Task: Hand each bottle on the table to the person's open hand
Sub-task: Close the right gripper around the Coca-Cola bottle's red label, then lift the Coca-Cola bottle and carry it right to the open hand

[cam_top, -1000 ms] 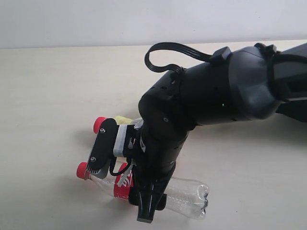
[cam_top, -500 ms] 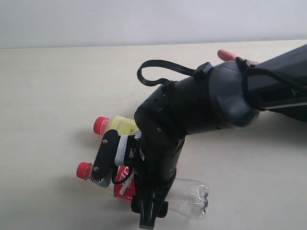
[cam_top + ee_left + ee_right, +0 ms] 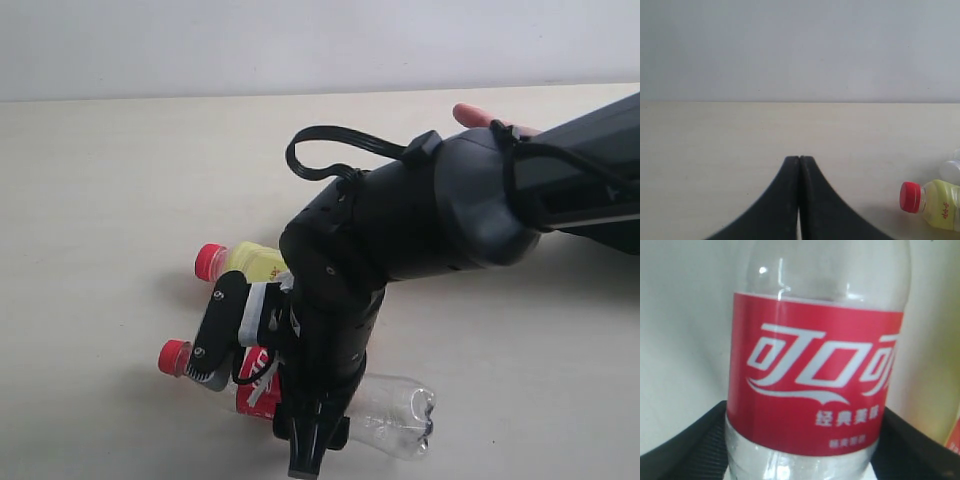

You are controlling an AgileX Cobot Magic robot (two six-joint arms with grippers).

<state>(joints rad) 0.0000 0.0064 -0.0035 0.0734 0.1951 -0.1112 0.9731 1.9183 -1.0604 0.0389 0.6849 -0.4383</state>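
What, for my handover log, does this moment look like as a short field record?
right tool: straddles the red-label bottle; whether it grips firmly cannot be told
red-label bottle: clear, red cap, lying on the table
yellow bottle: red cap, lying near it, untouched
left tool: shut, holding nothing
person's hand: only fingertips show, behind the right arm
handover: not yet done

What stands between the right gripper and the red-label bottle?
Nothing visible. The right gripper has its fingers on both sides of the red-label bottle, at the label. The yellow bottle lies beside them, not between.
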